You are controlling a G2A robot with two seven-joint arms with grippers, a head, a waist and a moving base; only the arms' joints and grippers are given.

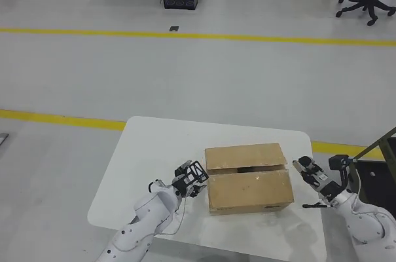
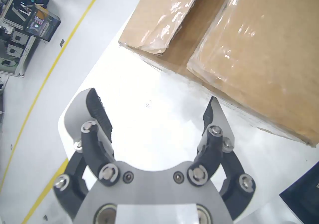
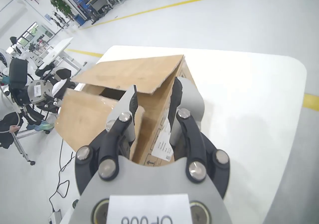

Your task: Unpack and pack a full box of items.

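Observation:
A brown cardboard box (image 1: pixel 250 180) stands in the middle of the white table (image 1: pixel 152 150). Its two top flaps are nearly down, with a narrow dark gap (image 1: pixel 247 170) between them. In the left wrist view the box (image 2: pixel 261 35) has shiny tape on its flaps. My left gripper (image 1: pixel 192 175) hovers just off the box's left end, open and empty (image 2: pixel 151 96). My right gripper (image 1: pixel 309 169) is close to the box's right end. It is open too (image 3: pixel 155 96), with the box's end wall and white label (image 3: pixel 163 145) right behind its fingers.
A dark frame (image 1: pixel 381 164) stands just off the table's right edge, near my right arm. Bare table surface lies left of and behind the box. Yellow lines (image 1: pixel 54 119) run across the floor beyond the table.

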